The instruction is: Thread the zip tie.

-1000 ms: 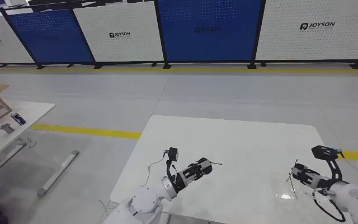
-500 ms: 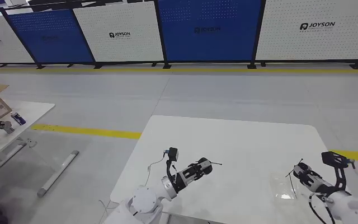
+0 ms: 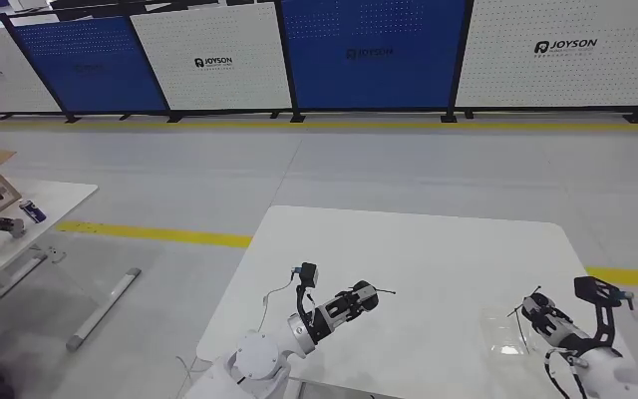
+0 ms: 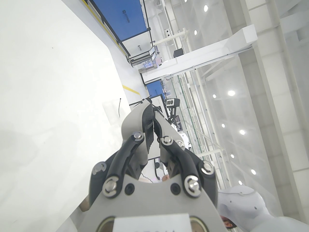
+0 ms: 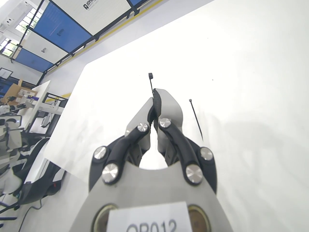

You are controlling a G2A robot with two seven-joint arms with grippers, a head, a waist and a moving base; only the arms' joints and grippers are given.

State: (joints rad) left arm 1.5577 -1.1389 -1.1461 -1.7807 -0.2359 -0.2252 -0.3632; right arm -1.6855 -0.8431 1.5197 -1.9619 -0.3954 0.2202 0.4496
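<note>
Across most of the top view we see a white table (image 3: pixel 419 249) with rounded corners. It stands on a grey floor crossed by a yellow line (image 3: pixel 150 234), with blue and white panels (image 3: pixel 369 55) behind it.

Over the table's near edge, toward the near left corner, we find the left gripper (image 3: pixel 367 294), pointing along that edge toward the right side. Its own wrist camera shows its two fingers (image 4: pixel 134 121) pressed together with no gap at the tips. From above, a thin dark strip (image 3: pixel 385 291) pokes out of those tips, clamped there and raised off the table; we cannot tell what the strip is.

Over the near right corner we find the right gripper (image 3: pixel 529 307), angled inward toward the table's middle. Its wrist camera shows its fingers (image 5: pixel 169 105) closed tight on a black zip tie (image 5: pixel 150 82). The tie is pinched along the strap, so its small square head stands just beyond the fingertips, clear of the surface.

Near that same corner a clear sheet (image 3: pixel 498 329) lies flat on the table, hard to make out against the white. On it rests a second zip tie (image 5: pixel 196 119), also black, lying straight and loose. It sits just beside the right gripper without touching it, well apart from the left gripper
</note>
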